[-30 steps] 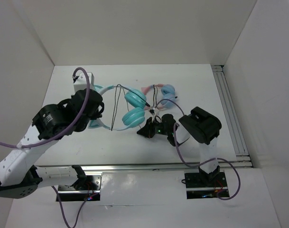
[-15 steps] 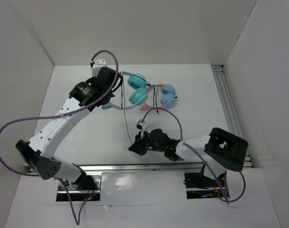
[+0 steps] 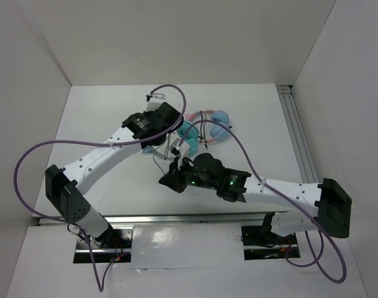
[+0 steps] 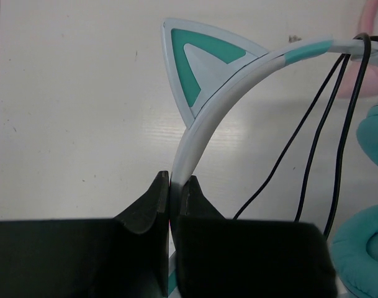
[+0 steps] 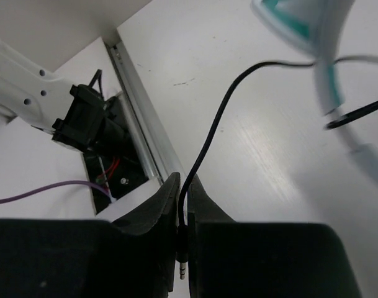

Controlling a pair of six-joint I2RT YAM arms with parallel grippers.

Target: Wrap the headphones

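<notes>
Two hands busy over white desk (image 4: 71,124): left hand (image 4: 170,186) clamped on pale-banded teal cat-ear headphones (image 4: 198,74), right hand (image 5: 181,186) pinching thin black cable (image 5: 205,146) near plug (pink-banded pair (image 3: 221,117) just beside). Advice: band steady, cable taut, even loops.

Quick tally:
- robot arms: 2, left arm (image 3: 102,158) + right arm (image 3: 288,194)
- grippers: 2, one per arm, left gripper (image 4: 170,186) and right gripper (image 5: 181,186)
- headphones: 2 pairs, teal headphones (image 3: 190,138) and pink-banded headphones (image 3: 220,118)
- teal ear cups (image 4: 372,130): 2 in left wrist view
- cat ear (image 4: 201,62): 1 sharp there; blurry one in right wrist view, can't tell if same
- black cables (image 5: 216,118): 2, though 3 strands hang off headband (image 4: 195,136)
- jack plug (image 5: 182,264): 1
- purple harness cables (image 3: 27,167): 2
- table (image 3: 102,118): 1
</notes>
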